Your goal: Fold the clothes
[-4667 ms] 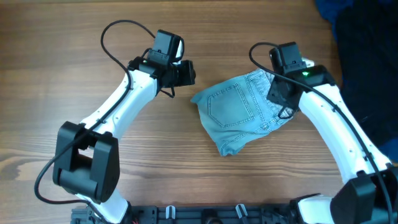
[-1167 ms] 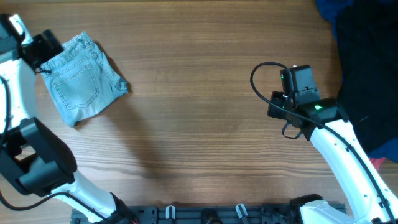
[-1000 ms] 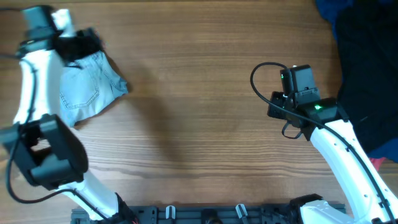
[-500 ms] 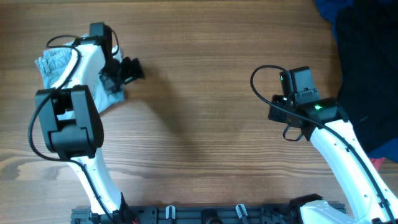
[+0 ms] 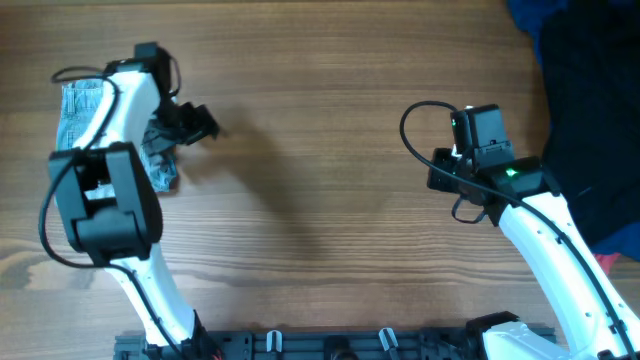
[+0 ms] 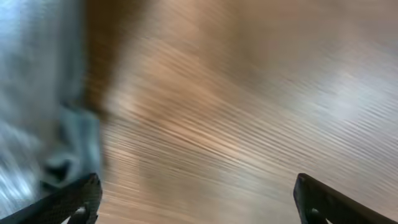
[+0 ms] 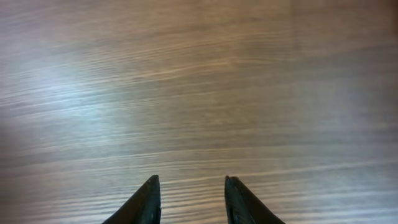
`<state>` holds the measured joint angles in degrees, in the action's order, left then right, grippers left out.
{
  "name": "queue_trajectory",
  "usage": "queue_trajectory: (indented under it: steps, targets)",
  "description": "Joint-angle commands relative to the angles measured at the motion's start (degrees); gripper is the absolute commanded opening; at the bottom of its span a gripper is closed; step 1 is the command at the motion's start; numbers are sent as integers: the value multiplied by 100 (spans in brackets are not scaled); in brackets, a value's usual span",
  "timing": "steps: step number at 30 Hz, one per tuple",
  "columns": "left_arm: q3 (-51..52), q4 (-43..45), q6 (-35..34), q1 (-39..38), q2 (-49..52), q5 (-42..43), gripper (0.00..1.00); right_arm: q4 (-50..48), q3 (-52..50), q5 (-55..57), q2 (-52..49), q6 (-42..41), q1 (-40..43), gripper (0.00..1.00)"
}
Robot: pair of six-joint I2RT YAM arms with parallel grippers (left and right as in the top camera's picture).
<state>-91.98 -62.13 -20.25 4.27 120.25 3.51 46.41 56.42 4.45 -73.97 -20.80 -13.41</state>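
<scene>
The light blue denim shorts (image 5: 80,105) lie folded at the table's far left, partly hidden under my left arm. A blurred edge of them shows at the left of the left wrist view (image 6: 37,112). My left gripper (image 5: 195,125) is open and empty, just right of the shorts, over bare wood; its fingertips sit wide apart in the wrist view (image 6: 196,199). My right gripper (image 5: 440,178) is open and empty over bare table at the right, far from the shorts; its fingers show in the right wrist view (image 7: 191,199).
A dark navy cloth pile (image 5: 590,90) fills the far right edge of the table. A small pink-red cloth (image 5: 606,262) peeks out at the right edge. The wooden table (image 5: 320,150) lies between the arms.
The left arm carried the shorts from the table's middle to the far left, let go, and has swung its open gripper rightward off them. The right arm has moved and turned a little.
</scene>
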Motion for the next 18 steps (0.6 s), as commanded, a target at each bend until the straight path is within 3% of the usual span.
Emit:
queue_trajectory:
  steps: [1, 5, 7, 8, 13, 18]
  targets:
    - [15, 61, 205, -636, -739, 90, 100, -173, 205, -739, -166, 284, -9, 47]
    - [15, -271, 155, -1058, -931, 133, 100, -151, 822, -815, -232, 599, -4, 69]
    - [15, -811, 153, -1163, -931, 302, 100, 15, 1156, -1204, -361, 750, -2, 86]
    - [15, -1154, 136, -1191, -929, 352, 100, 131, 1279, -1346, -455, 737, -2, 99]
    - [17, -1982, 264, -1189, -968, 348, 100, 730, 1285, -1209, -511, 372, -2, 100]
    - [584, -999, 352, -1458, -1985, 273, 100, 890, 1029, -872, 190, -70, -4, 100]
